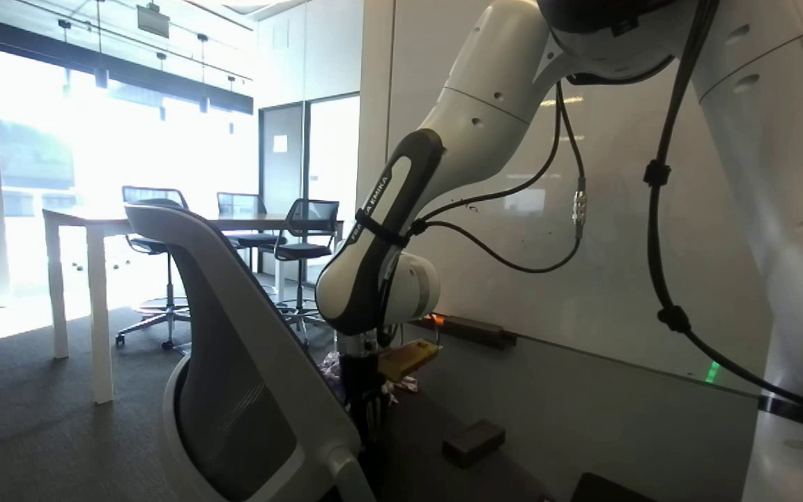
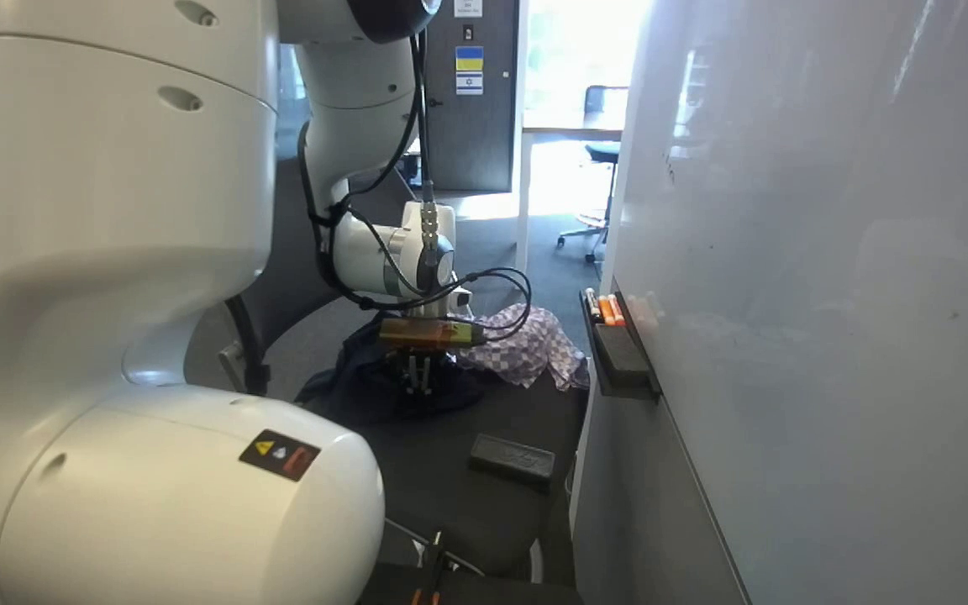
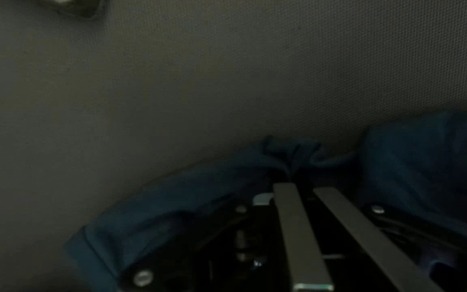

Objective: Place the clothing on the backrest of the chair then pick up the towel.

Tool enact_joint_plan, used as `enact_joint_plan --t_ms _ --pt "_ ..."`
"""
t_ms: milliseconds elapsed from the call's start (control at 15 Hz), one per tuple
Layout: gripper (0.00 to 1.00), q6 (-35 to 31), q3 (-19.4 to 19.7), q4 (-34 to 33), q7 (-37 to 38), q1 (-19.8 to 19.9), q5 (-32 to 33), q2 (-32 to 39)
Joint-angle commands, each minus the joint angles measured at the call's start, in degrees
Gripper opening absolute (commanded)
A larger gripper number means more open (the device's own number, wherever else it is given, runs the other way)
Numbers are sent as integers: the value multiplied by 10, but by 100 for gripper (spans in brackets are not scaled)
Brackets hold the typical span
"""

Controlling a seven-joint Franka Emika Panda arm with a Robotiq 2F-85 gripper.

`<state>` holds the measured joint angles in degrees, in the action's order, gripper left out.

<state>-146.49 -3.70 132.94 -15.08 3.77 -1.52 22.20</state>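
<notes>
One crumpled navy-blue cloth garment [image 3: 225, 178] lies on the dark-grey woven chair seat [image 2: 450, 496], its long axis slanting up rightward in the wrist view, a fold pinched in the black claw [image 3: 304, 186]. Beside it I see one lilac-and-white checked cloth towel [image 2: 526, 344], nearby one dark oblong block [image 2: 513, 458], and well off, three mesh-backed chairs [image 1: 312, 217].

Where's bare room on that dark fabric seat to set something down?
In an exterior view, two patches of the seat look bare: from the black rectangular block to the near edge, and from that block to the dark blue clothing. The far end is crowded: clothing, black gripper, purple-white checkered towel.
</notes>
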Motion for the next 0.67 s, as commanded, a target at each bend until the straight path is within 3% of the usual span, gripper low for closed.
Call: enact_joint_plan --t_ms 0,400,467,600 --pt "7 12 -1 21 7 -19 27 -65" --pt "6 10 9 16 30 -52 109 -151" --pt "29 20 15 10 40 -56 137 -156" --pt "39 48 12 12 42 -52 137 -160"
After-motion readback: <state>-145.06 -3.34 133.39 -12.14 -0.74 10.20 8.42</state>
